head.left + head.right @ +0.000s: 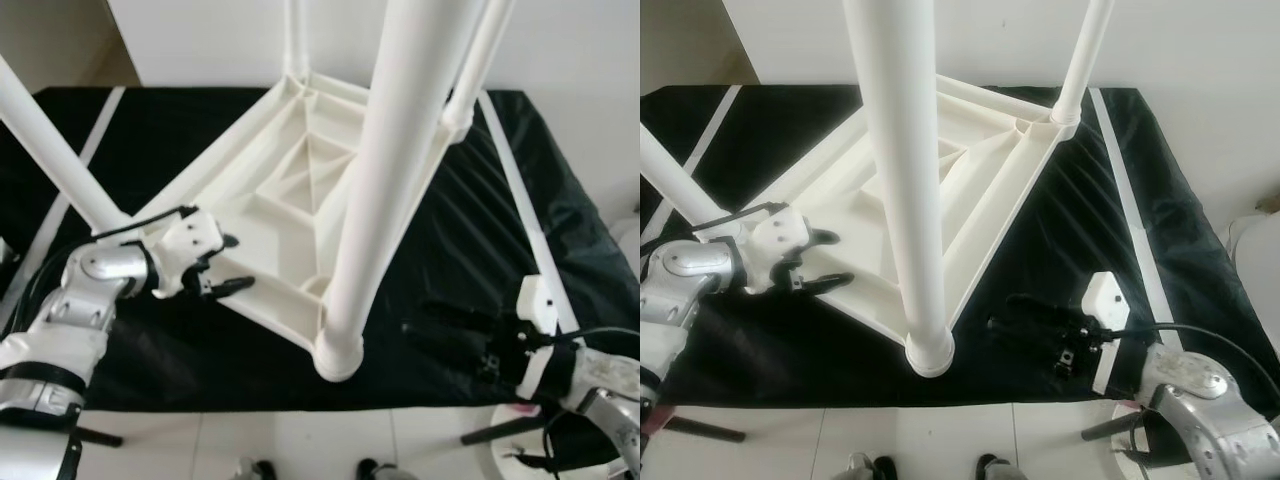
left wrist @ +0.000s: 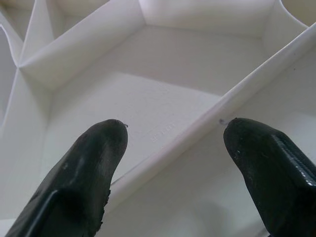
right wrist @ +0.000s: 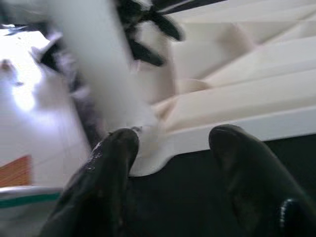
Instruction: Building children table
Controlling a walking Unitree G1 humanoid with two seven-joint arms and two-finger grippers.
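Left eye view gives you the white tabletop upside down on the black cloth, legs already standing. Your left gripper has wide fingers over a rib; right gripper, fingers apart, nears the corner. I judge only checking remains.

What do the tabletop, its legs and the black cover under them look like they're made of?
Tabletop: looks like moulded white plastic, matte, judging by the thin ribs cast into its underside. Legs: smooth white tubes with a slight sheen, probably plastic, though painted metal can't be ruled out. Black cover: thin sheet, fabric or plastic film; it wrinkles and catches light in streaks.
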